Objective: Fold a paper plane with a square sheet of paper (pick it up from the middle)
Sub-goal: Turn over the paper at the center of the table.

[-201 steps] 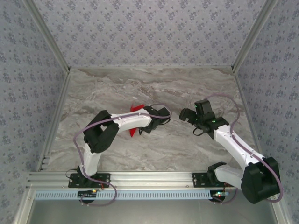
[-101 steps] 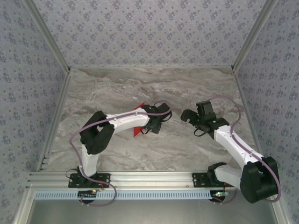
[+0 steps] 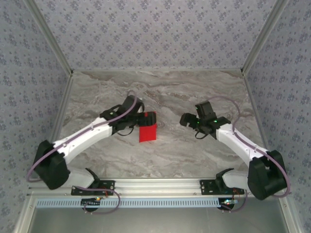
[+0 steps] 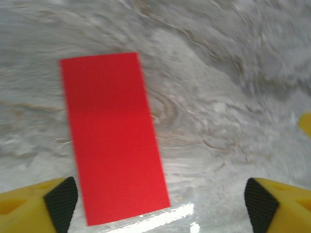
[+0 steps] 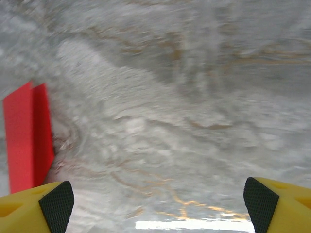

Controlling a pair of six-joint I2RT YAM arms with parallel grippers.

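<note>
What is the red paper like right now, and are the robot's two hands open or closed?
square sheet of paper: folded into a long rectangle, lying on the table, not gripped.
left gripper: open, empty, next to the paper.
right gripper: open, empty, off to the side of the paper.
</note>
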